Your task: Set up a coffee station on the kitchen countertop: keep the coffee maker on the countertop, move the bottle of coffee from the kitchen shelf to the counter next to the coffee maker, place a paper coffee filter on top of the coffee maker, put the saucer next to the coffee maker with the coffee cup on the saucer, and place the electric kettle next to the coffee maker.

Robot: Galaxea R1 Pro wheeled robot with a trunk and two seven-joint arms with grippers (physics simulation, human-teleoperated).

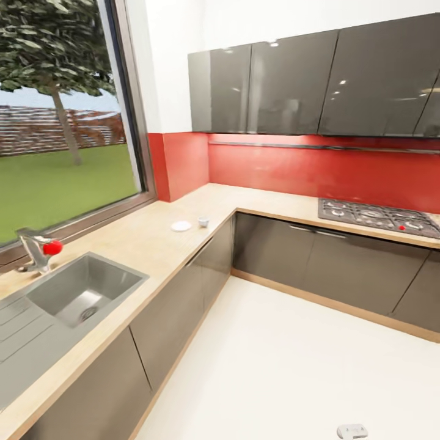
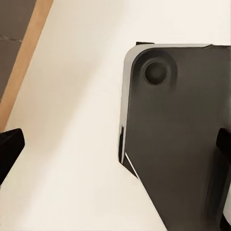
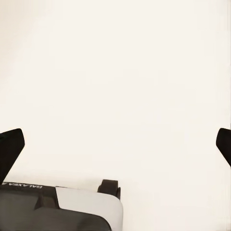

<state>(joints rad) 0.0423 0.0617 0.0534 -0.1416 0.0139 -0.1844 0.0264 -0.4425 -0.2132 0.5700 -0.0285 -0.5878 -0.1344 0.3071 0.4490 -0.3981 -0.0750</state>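
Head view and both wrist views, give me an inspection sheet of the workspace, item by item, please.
Surface: the kitchen countertop, light wood look, runs in an L over dark grey cabinets.
Job's things: the saucer lies flat near the inner corner; the coffee cup stands beside it on the counter, apart, not on the saucer.
Clutter: sink with a red-handled tap; gas hob on the far run.
Grippers: left gripper and right gripper each have fingertips spread wide, nothing between them, over the pale floor.
Cables: nothing seen.
Surroundings: window onto lawn and tree, red backsplash, glossy wall cabinets.
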